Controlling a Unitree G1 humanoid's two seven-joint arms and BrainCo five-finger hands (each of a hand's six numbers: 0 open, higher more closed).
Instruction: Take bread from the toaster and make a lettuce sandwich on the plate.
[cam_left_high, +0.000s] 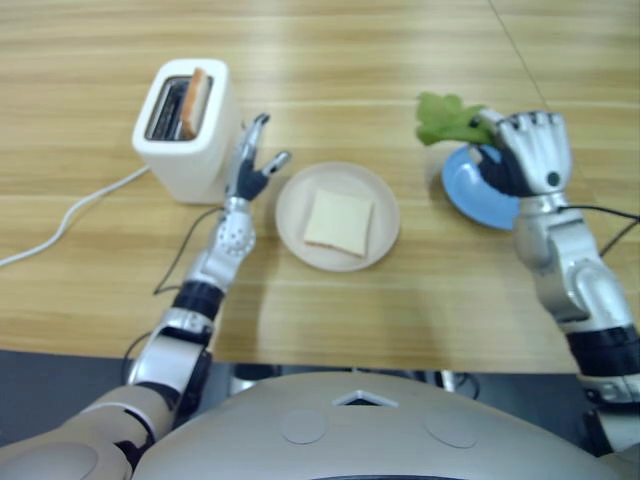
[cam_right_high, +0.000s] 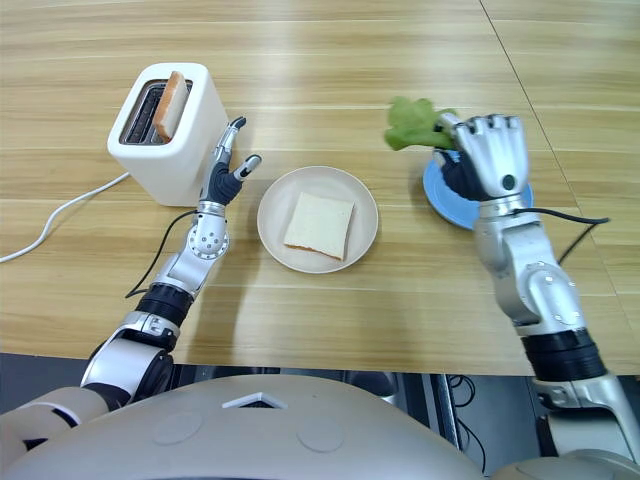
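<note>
Light wooden table, grain running left to right, seam line across far right corner. Far left: white toaster standing upright, white cord trailing off toward left edge. Centre: round cream plate, near toaster, not touching. Right: blue plate, well apart from cream plate. Front left: thin black cable looped on the wood.

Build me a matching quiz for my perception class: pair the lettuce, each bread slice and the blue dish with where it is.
Things:
1 lettuce
2 flat bread slice
3 upright bread slice
4 blue dish

Places:
a in the toaster
b lying on the table, robot's far right
c on the beige plate
d held by the right robot hand

Pairs: 1-d, 2-c, 3-a, 4-b
</note>
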